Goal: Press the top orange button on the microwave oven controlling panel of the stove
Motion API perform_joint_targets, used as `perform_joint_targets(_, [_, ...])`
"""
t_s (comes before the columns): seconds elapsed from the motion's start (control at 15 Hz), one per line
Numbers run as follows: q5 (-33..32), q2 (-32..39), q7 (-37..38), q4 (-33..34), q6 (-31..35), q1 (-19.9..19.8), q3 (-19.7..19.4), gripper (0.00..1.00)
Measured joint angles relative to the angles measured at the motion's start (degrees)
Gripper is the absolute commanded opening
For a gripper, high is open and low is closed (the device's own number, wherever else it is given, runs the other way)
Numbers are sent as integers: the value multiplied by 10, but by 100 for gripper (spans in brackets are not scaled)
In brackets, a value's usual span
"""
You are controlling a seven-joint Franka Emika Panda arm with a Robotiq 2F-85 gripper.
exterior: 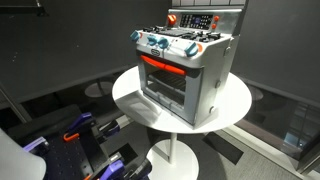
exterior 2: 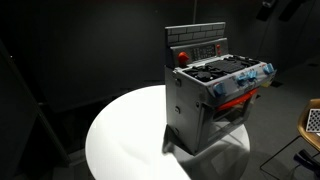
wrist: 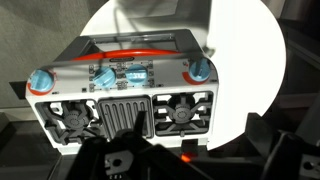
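- Pincer [wrist: 122, 158] sits at 6 o'clock in the wrist view; I cannot tell whether it is released or clenched
- Control panel [exterior: 205, 20] rises at 12 o'clock of the stove [exterior: 185, 75]
- Judged light, stiff plastic that may slide on the table [exterior: 232, 106]: press gently, no grasp

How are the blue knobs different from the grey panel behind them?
The knobs are round, blue-white and sit in a row along the front edge; the back panel is flat, grey and rectangular, standing upright at the rear. The knobs are small; the panel spans the whole stove. Both sit on its top.
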Motion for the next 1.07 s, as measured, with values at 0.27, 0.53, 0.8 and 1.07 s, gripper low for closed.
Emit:
perform_joint_targets(0.27, [-21,15,3,18,22,-9,-1,100])
perform_joint_targets(0.53, [-49,47,18,49,38,-28,-2,100])
perform_joint_targets(0.8, [-83,85,40,76,60,-48,-7,100])
perform_joint_targets(1.07, [-114,124,64,91,87,-62,-17,100])
